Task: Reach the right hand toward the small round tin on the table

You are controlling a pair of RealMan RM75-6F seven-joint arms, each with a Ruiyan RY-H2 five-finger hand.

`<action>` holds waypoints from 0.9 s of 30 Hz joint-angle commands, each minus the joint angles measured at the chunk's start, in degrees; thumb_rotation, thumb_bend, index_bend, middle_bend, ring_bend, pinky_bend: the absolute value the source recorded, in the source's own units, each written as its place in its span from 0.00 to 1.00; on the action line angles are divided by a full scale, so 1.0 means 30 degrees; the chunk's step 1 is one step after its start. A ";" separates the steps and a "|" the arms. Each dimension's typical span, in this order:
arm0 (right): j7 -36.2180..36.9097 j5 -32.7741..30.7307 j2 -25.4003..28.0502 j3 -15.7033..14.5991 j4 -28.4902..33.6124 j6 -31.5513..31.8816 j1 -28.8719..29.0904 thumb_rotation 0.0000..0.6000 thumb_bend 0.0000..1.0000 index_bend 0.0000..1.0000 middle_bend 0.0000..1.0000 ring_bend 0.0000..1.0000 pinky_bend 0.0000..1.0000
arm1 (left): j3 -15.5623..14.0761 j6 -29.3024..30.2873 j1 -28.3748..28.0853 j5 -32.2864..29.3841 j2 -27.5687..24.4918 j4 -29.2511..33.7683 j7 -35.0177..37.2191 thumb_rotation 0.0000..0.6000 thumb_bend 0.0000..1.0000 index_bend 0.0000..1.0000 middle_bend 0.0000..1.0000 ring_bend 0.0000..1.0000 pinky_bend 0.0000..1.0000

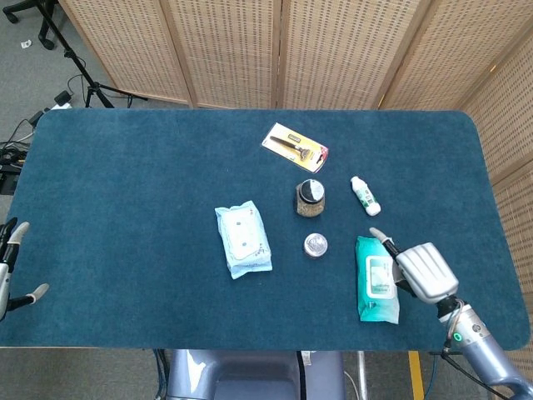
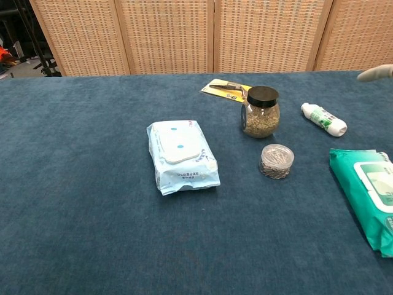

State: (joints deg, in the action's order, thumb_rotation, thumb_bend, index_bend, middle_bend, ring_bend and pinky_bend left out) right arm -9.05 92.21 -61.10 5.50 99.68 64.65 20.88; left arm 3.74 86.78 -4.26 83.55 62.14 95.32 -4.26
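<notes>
At the near edge of the desk (image 1: 125, 250), toward its right corner, the right hand (image 1: 420, 271) hung above the green wipes pack (image 1: 376, 289), back of the hand up, a fingertip extended toward the middle of the desk. It held nothing; how far its fingers were spread could not be determined, since most were hidden beneath the hand. In the chest view only one pale fingertip (image 2: 376, 73) showed at the right border. The left hand (image 1: 10, 271) sat off the near left corner, partly cut by the frame; its visible fingers were apart and empty.

The green wipes pack lay lengthwise near the near edge, right of centre. The small round tin (image 1: 316, 244) stood just to the left of that pack, apart from it and apart from the right hand. In the chest view the small round tin (image 2: 276, 161) showed a clear lid with metallic contents beneath. The pale blue wipes pack (image 1: 242, 239) lay to the left of the tin, near the desk centre.

Beyond the tin stood a glass jar (image 1: 310, 197) with a black lid, close behind it but not touching. A small white bottle (image 1: 365, 195) lay on its side to the right of the jar. Farther toward the far edge lay a yellow carded razor (image 1: 295, 147), tilted diagonally.
</notes>
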 commanded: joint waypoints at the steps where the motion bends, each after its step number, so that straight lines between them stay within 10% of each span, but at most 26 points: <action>1: -0.4048 -0.2361 0.0108 0.0620 0.2860 -0.3087 0.2019 1.00 1.00 0.00 0.79 0.82 1.00 | 0.0107 -0.0146 -0.0102 -0.0182 0.0037 0.0066 -0.0178 1.00 0.00 0.00 0.00 0.00 0.00; 19: -1.7865 -1.4533 -0.4498 0.0653 0.5189 -0.2809 0.7727 1.00 1.00 0.00 0.79 0.82 1.00 | 0.0545 -0.0768 -0.0476 -0.1473 0.0599 0.0375 -0.1715 1.00 0.00 0.00 0.00 0.00 0.00; 27: -1.9731 -1.8301 -0.5338 0.0197 0.5327 -0.1171 0.9295 1.00 1.00 0.00 0.79 0.82 1.00 | 0.0589 -0.0926 -0.0502 -0.1649 0.0478 0.0284 -0.1367 1.00 0.00 0.00 0.00 0.00 0.00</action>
State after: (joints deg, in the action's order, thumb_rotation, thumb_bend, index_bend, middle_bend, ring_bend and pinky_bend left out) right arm -67.10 39.61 -76.04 6.59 115.53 59.74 47.22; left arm 5.49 84.04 -5.77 78.65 63.60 96.19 -8.37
